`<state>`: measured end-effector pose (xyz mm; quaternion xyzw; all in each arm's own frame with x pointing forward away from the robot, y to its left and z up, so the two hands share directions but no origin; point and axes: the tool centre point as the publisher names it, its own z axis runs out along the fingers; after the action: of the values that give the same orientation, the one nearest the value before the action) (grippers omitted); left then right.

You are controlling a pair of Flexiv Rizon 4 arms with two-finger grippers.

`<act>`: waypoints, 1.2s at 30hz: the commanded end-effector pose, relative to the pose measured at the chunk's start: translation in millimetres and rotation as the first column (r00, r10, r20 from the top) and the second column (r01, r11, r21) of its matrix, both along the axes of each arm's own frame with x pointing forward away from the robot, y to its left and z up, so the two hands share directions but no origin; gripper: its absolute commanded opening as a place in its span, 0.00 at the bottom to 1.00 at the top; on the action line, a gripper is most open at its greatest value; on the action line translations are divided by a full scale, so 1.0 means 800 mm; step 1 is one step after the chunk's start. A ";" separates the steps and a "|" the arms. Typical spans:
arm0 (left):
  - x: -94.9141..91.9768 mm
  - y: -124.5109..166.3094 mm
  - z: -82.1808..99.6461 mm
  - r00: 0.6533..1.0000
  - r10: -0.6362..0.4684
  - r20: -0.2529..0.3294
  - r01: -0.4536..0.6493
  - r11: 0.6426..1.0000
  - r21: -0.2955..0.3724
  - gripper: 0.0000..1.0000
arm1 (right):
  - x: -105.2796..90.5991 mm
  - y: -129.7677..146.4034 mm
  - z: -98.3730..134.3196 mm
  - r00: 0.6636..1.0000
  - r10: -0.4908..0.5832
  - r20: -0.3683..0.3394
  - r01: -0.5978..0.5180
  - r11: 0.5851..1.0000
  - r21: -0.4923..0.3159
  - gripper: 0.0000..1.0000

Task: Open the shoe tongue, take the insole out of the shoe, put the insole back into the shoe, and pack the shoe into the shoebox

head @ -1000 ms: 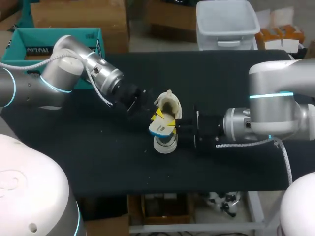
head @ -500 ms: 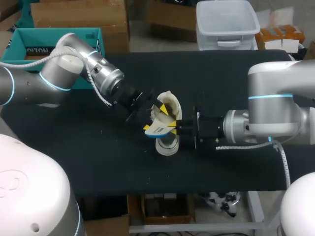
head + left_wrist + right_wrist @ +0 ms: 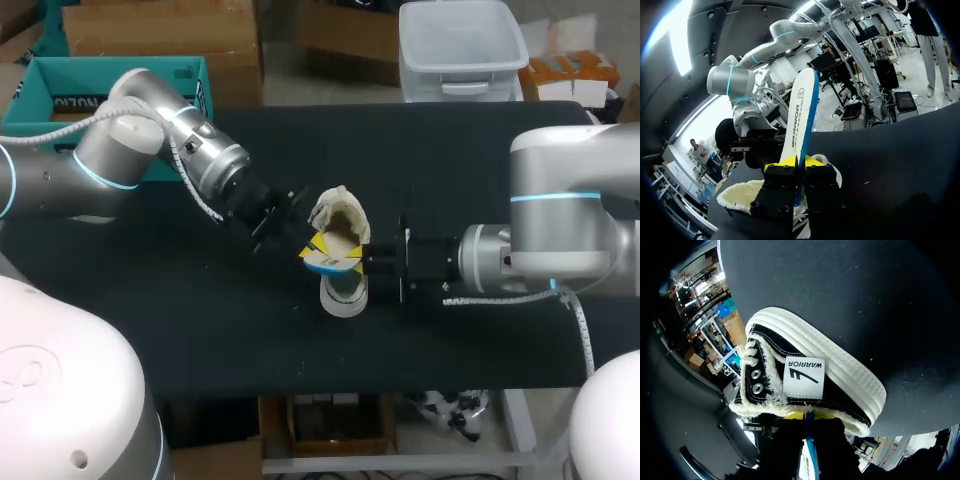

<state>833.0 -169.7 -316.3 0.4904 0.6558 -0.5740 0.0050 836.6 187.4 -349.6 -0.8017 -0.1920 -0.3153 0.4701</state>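
One shoe (image 3: 343, 292) on tabletop (image 3: 450, 150), toe far, long axis near-far. Insole (image 3: 801, 110) clamped in left pincer (image 3: 795, 163); right pincer (image 3: 356, 258) at shoe's right, nearly closed on insole's blue edge. Side label (image 3: 803, 377) only in right wrist view.

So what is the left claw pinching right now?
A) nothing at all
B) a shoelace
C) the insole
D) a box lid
C: in the left wrist view the left claw has its two yellow tips pressed on either side of the white, blue-edged insole, which stands up between them.
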 end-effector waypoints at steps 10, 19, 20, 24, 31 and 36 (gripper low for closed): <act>0.005 0.002 0.000 0.999 0.042 0.007 -0.042 0.999 0.002 0.00 | -0.040 0.027 0.031 1.000 -0.022 -0.018 0.021 0.998 -0.067 0.00; 0.008 -0.001 -0.003 0.999 0.051 0.012 -0.051 0.999 0.000 0.00 | -0.027 0.024 0.022 1.000 -0.016 -0.025 0.014 0.997 -0.074 0.00; 0.009 -0.001 -0.004 0.999 0.052 0.013 -0.052 0.999 0.001 0.00 | -0.024 0.022 0.020 1.000 -0.013 -0.020 0.012 0.997 -0.077 0.00; 0.019 -0.006 -0.009 0.998 0.065 0.021 -0.065 0.998 0.010 0.00 | -0.010 0.015 0.009 1.000 -0.020 -0.019 0.018 0.995 -0.094 0.00; 0.045 -0.017 -0.017 0.995 0.099 0.010 -0.099 0.995 0.028 0.00 | 0.009 0.009 -0.007 0.999 -0.025 -0.026 0.023 0.994 -0.105 0.00; 0.053 -0.015 -0.021 0.993 0.116 -0.006 -0.116 0.992 0.053 0.00 | 0.018 0.010 -0.010 0.999 -0.021 -0.030 0.017 0.994 -0.105 0.00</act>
<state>870.4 -179.9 -333.3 0.4483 0.7003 -0.5548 0.0279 844.9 193.7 -351.6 -0.8320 -0.1910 -0.3019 0.4244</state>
